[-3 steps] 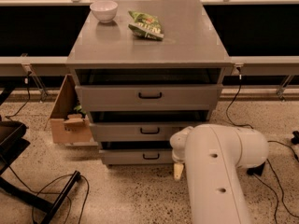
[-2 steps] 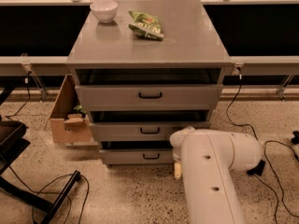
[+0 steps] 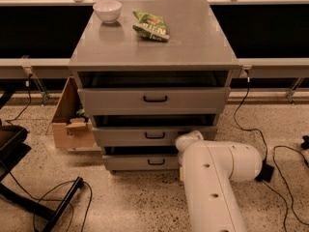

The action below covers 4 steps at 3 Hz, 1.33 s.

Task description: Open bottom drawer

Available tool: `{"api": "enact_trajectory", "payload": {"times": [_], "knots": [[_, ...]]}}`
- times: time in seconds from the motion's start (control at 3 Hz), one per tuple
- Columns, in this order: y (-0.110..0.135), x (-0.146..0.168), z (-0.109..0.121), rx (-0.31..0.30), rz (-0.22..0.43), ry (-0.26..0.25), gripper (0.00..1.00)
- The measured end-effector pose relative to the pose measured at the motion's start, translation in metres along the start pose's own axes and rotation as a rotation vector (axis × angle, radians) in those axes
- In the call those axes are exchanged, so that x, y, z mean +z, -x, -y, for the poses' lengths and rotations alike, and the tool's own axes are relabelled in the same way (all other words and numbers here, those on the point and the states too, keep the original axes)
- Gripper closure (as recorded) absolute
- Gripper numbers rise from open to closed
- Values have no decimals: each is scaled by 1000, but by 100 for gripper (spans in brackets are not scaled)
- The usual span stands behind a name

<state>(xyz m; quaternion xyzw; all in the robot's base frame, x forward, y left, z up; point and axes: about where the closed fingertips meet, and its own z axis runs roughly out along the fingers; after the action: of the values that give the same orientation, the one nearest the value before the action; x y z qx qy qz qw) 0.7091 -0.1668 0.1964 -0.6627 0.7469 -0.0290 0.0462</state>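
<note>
1. The bottom drawer (image 3: 137,163) is the lowest and shallowest of three grey drawers in the desk (image 3: 193,42). It sits just above the floor, with a flat, matte front and a small black bar handle (image 3: 156,162) at its middle. A dark gap shows above its front panel.
2. The claw (image 3: 185,143) is at the right end of the bottom drawer's front, mostly hidden behind the robot's own arm (image 3: 212,187). It is mostly open, but I cannot tell whether it touches the drawer.
3. The arm is smooth, white and rounded, with small dark dots along its casing.
4. The middle drawer (image 3: 145,135) and the tall top drawer (image 3: 120,100) have the same flat grey fronts and black handles.
5. On the smooth desk top stand a round white bowl (image 3: 107,9) and a crinkled green snack bag (image 3: 151,25), near each other but apart.
6. An open cardboard box (image 3: 65,129) sits on the floor to the left of the desk.
7. Black cables (image 3: 251,124) trail over the speckled stone floor (image 3: 135,202).
</note>
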Motion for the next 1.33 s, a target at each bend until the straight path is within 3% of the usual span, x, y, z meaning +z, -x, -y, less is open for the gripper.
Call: {"api": "enact_trajectory", "payload": {"times": [0.33, 1.0, 1.33], "knots": [[-5, 16, 0, 28, 28, 2, 45], [-8, 6, -2, 34, 20, -3, 92], [-7, 3, -3, 34, 20, -3, 100]]}}
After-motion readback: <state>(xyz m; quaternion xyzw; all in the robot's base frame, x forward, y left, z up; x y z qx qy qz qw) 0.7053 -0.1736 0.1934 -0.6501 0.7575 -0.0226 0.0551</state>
